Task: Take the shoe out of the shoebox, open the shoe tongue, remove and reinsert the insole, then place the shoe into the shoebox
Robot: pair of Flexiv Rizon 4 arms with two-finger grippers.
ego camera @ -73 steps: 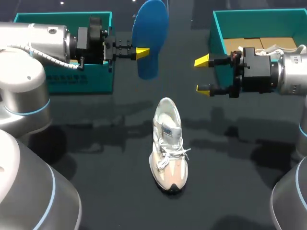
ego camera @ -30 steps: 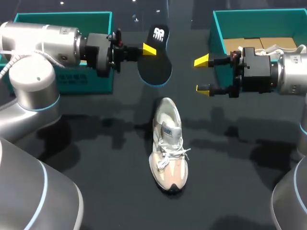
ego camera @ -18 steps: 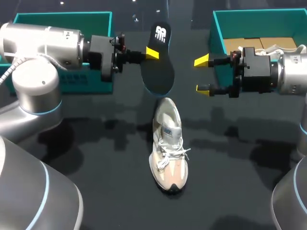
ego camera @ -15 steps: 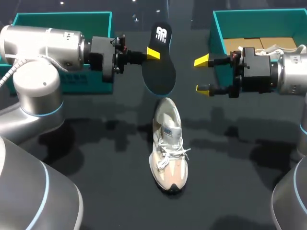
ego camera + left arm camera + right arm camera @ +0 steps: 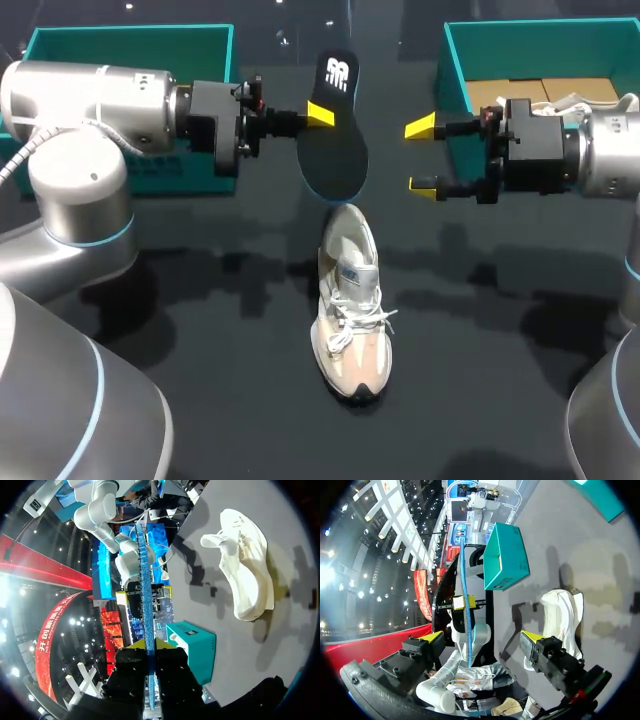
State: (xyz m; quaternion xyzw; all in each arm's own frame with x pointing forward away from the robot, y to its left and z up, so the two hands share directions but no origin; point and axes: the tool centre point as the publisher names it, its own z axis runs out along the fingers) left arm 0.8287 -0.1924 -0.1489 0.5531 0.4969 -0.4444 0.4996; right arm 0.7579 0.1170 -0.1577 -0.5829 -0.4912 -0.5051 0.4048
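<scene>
At upper middle of frame, your left gripper clamps the black insole above the sneaker; your right gripper gapes wide.

A white logo mark is printed on the raised end of the black insole; no letters can be made out in it. A small patch label is carried on the tongue of the shoe, its print too small to be read. A small dark label is seen on the wall of the teal shoebox, likewise unreadable. No word or number can be read on any of them.
</scene>
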